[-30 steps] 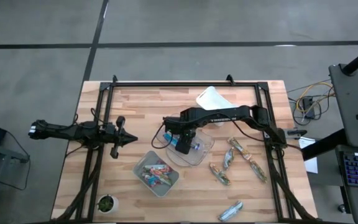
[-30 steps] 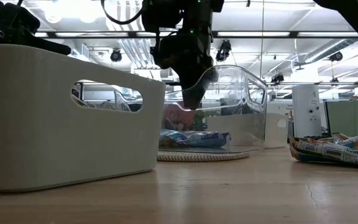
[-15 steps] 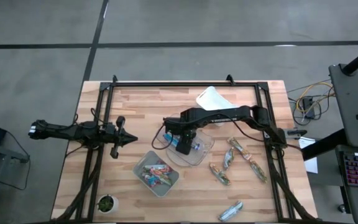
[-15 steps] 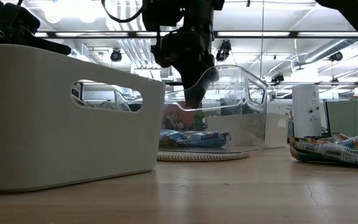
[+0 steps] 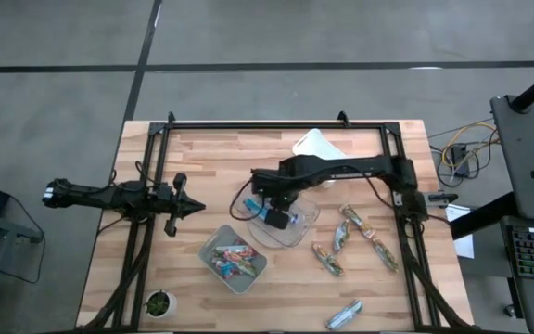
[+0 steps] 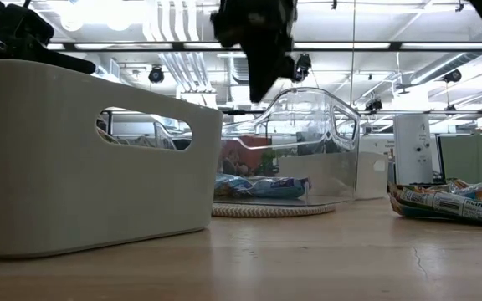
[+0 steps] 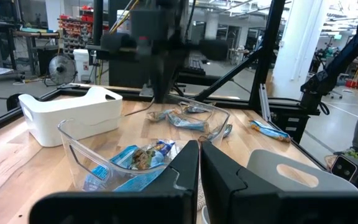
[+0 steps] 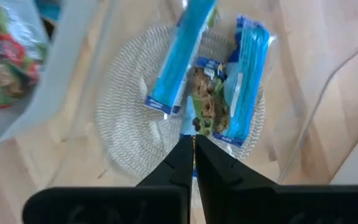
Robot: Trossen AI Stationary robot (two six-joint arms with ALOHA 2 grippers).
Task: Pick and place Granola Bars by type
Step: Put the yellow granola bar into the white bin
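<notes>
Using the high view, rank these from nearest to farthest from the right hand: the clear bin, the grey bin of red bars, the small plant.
1. Clear bin: directly beneath the right hand.
2. Grey bin: toward the table's front, left of the hand.
3. Small plant: front left corner, farthest.

Blue bars (image 7: 138, 160) in clear bin (image 7: 92, 158), white bin (image 7: 73, 115) behind

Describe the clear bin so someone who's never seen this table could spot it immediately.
Look at the middle of the wooden table, under the right pincer. The clear bin sits on a round woven mat and holds blue-wrapped granola bars; its neighbours are an opaque white bin and an opaque grey one.
</notes>
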